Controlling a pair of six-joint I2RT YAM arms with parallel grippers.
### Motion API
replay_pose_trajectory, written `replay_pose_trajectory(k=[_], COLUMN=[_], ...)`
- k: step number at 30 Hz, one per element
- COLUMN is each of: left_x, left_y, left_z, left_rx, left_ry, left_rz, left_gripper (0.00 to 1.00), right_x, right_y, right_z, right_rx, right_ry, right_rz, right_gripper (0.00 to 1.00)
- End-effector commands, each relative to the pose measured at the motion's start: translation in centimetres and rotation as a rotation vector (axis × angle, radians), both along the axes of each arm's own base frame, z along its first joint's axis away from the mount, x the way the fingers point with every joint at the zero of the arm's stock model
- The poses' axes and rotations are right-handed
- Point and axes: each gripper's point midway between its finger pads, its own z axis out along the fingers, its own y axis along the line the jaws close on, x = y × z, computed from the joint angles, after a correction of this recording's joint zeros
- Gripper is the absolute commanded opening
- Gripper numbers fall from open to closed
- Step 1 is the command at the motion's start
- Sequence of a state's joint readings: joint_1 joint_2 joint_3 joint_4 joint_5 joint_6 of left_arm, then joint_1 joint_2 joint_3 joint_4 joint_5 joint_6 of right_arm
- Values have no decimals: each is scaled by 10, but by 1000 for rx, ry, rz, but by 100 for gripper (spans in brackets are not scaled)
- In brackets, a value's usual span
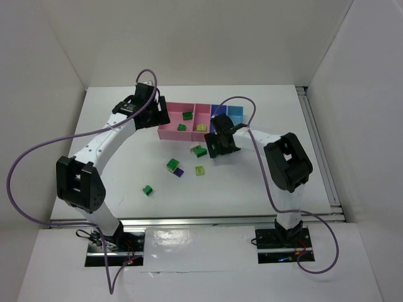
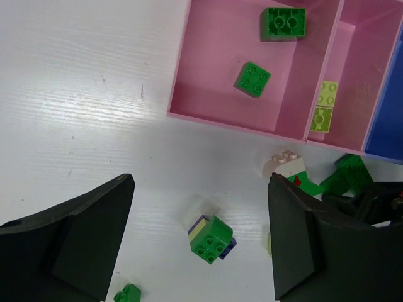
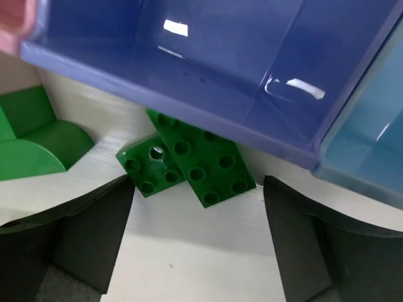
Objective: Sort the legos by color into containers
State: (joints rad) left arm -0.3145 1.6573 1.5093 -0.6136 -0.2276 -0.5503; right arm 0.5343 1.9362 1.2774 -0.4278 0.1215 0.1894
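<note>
The containers stand in a joined row: a large pink tray (image 1: 170, 118) (image 2: 208, 69), a smaller pink tray (image 1: 203, 113) (image 2: 359, 63), and a blue tray (image 1: 218, 111) (image 3: 189, 56). Two green legos (image 2: 283, 22) (image 2: 253, 78) lie in the large pink tray, and yellow-green ones (image 2: 323, 108) in the smaller. My left gripper (image 1: 150, 107) (image 2: 200, 182) hangs open and empty above a green brick stacked on a blue one (image 2: 213, 238) (image 1: 173, 166). My right gripper (image 1: 221, 146) (image 3: 198, 189) is open just in front of two flat green legos (image 3: 189, 165) lying against the blue tray's wall.
A light blue tray (image 1: 235, 114) (image 3: 371, 145) ends the row. On the table lie a rounded green brick (image 3: 38, 141) (image 1: 199, 151), a yellow-green brick (image 1: 199, 170), a small green brick (image 1: 147, 190) (image 2: 128, 293) and a white and green piece (image 2: 288, 168).
</note>
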Motion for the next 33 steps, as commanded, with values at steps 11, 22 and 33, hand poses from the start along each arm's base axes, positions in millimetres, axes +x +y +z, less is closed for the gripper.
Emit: replay_pose_trajectory(k=[11,22,33], left_x=[-7,-7,-53], left_y=[-7,-16,-128], left_z=[8,4,-3], left_rx=[5,-7,-539], left_ry=[-34,-15,108], left_rz=[-46,-110,-749], left_gripper=[87,87,83], right_x=[15,-12,-47], right_y=[9,23,47], right_z=[20,37,85], right_rx=[52,114,359], right_ry=[-155,-107,-108], right_rz=[-57,-26,101], right_gripper=[53,48,51])
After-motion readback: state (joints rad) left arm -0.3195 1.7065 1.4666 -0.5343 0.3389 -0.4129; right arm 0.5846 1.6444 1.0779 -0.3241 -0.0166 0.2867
